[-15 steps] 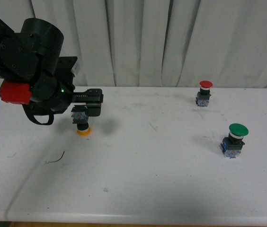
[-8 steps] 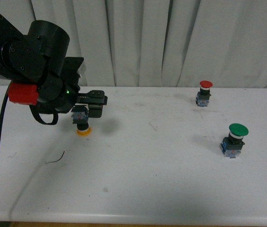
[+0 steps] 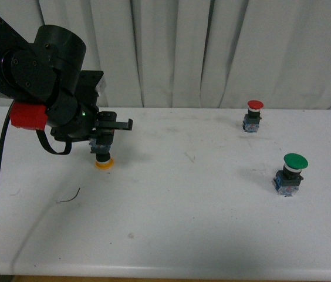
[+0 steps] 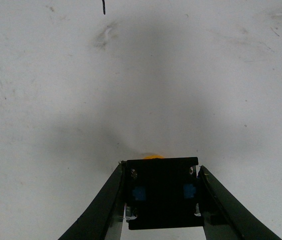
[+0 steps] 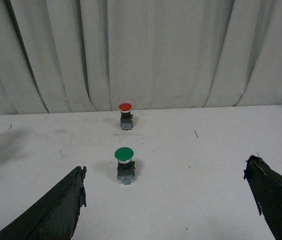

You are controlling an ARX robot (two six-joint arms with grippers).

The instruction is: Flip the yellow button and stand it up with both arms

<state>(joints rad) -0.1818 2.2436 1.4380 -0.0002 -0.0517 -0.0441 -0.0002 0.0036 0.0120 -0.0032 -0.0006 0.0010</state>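
The inverted button [image 3: 102,157] rests on the table [image 3: 201,235] at frame left; at right, the far button [image 3: 253,116] stands behind the near button [image 3: 290,173].

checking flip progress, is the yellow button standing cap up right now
No, the yellow button sits cap down on the table, base up.

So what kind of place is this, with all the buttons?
Probably a robot test lab, not a home: a scuffed white table, a plain white curtain behind it, and a black robot arm gripping a yellow button.
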